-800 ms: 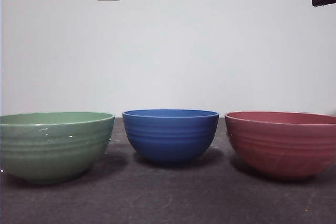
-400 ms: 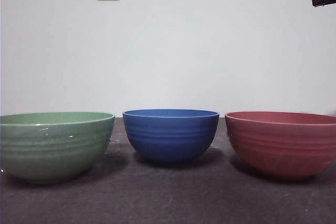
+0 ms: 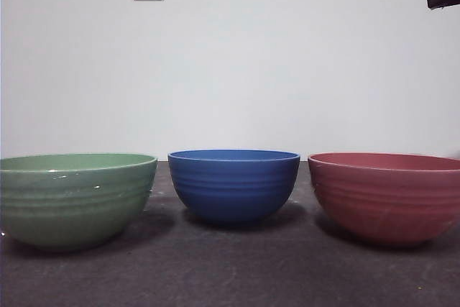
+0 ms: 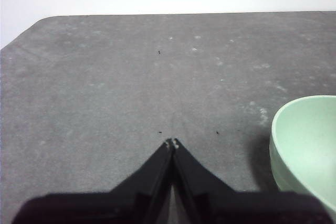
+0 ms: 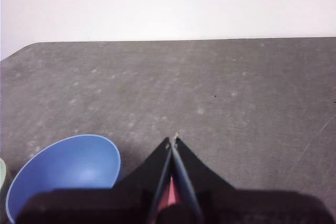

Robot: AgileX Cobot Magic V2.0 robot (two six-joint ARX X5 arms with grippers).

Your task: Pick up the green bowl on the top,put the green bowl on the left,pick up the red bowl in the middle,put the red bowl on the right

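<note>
Standing in a row on the table (image 3: 230,271), front view: green bowl (image 3: 75,199) left, blue bowl (image 3: 233,185) middle, red bowl (image 3: 388,195) right, all apart, upright, mouths up; round, so no long axis. Both placements look done; nothing seems left.

Left wrist view: left gripper (image 4: 172,143) with jaws pressed together, empty, above bare table; green bowl just beside it.

Right wrist view: right gripper (image 5: 173,141) likewise closed, empty; a pink sliver shows beneath the jaws, probably the red bowl; blue bowl near.
</note>
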